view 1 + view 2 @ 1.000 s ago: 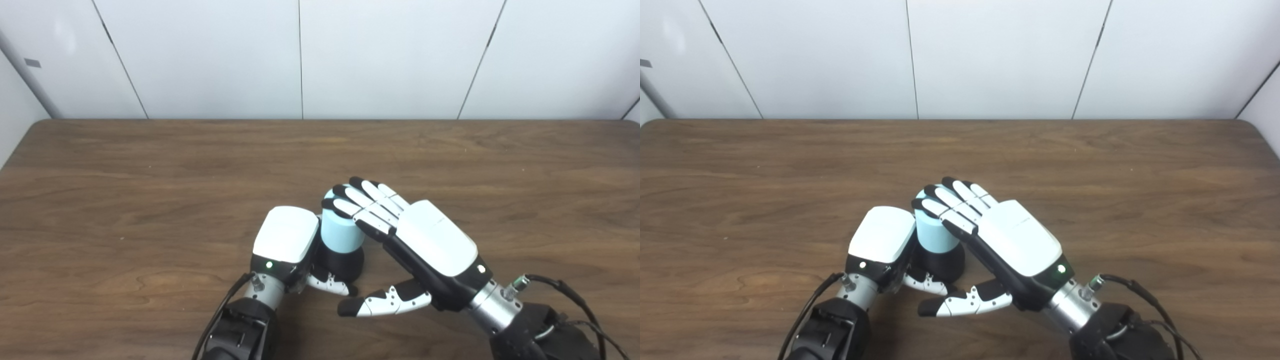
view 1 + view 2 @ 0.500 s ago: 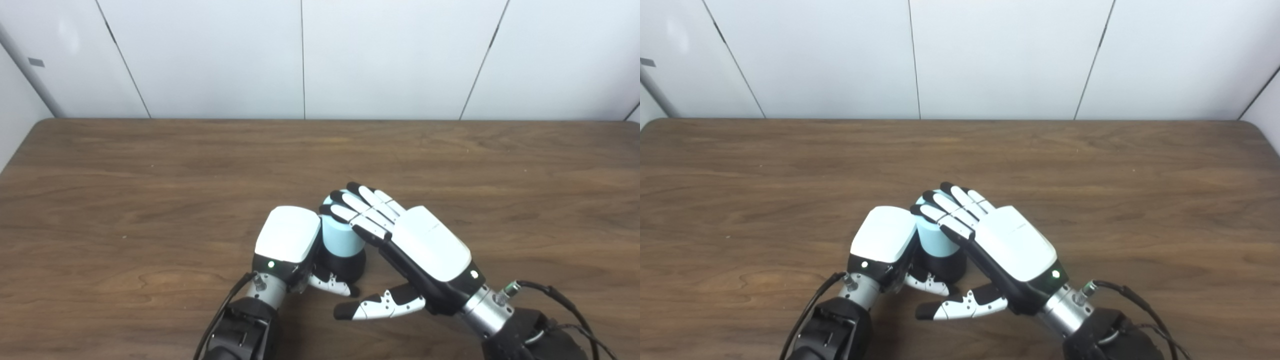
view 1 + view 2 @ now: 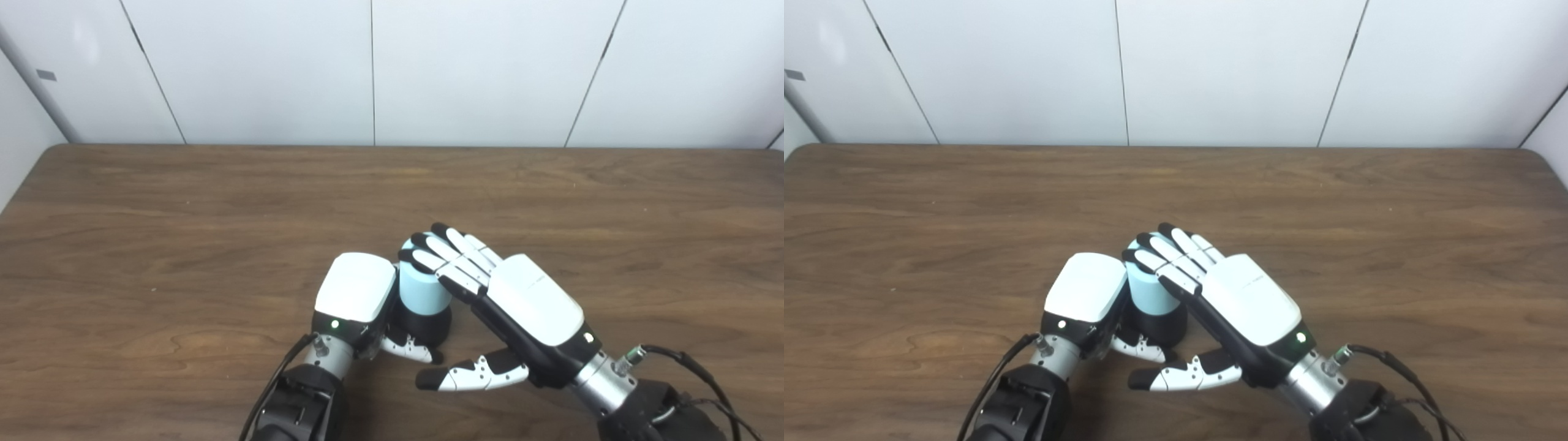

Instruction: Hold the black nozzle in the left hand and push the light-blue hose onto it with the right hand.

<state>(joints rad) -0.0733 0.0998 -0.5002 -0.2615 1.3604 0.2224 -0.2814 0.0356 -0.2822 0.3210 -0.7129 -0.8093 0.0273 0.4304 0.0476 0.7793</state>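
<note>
My left hand (image 3: 356, 294) is wrapped around the black nozzle (image 3: 425, 323), which stands upright toward the near edge of the table (image 3: 184, 214), about midway along it. The light-blue hose (image 3: 421, 288) already sits on top of the nozzle, and my right hand (image 3: 527, 300) is spread flat, gripping nothing, fingers (image 3: 453, 257) laid over the hose's top. My worry is that even with those fingers lying across the top, a hard push could tip the hose askew or lever the nozzle out of my left grasp.
</note>
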